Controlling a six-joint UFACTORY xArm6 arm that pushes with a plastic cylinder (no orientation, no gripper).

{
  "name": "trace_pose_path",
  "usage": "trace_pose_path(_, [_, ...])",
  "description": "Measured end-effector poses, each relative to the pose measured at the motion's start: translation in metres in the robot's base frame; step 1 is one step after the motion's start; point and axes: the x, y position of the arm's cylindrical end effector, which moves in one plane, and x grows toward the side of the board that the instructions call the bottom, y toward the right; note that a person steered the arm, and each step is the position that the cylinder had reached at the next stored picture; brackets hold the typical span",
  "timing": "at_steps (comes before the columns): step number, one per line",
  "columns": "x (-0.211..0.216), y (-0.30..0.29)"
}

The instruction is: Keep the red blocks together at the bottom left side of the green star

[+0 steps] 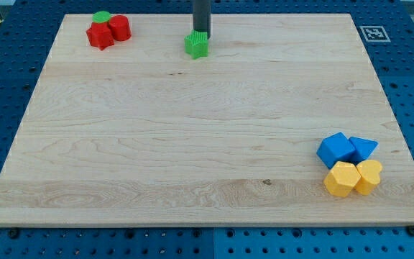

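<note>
The green star (197, 45) sits near the view's top, a little left of centre. My tip (200, 32) is right at the star's top edge, touching or nearly touching it. A red star-shaped block (100, 35) and a red cylinder (119, 27) lie side by side at the view's top left corner, far to the left of the green star. A green cylinder (102, 17) sits just above the red star, touching both red blocks.
A blue cube (336, 150) and a blue triangle (363, 149) sit at the view's bottom right, with a yellow hexagon (341, 179) and a yellow heart (369, 176) just below them. The wooden board (207, 144) lies on a blue pegboard table.
</note>
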Motion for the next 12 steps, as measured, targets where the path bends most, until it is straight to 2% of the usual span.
trace_pose_path(1, [0.000, -0.012])
trace_pose_path(2, [-0.006, -0.055])
trace_pose_path(3, [-0.023, -0.065])
trace_pose_path(4, [-0.056, -0.096])
trace_pose_path(5, [-0.066, -0.125])
trace_pose_path(7, [-0.067, -0.167])
trace_pose_path(10, [-0.013, -0.164])
trace_pose_path(12, [0.048, -0.137])
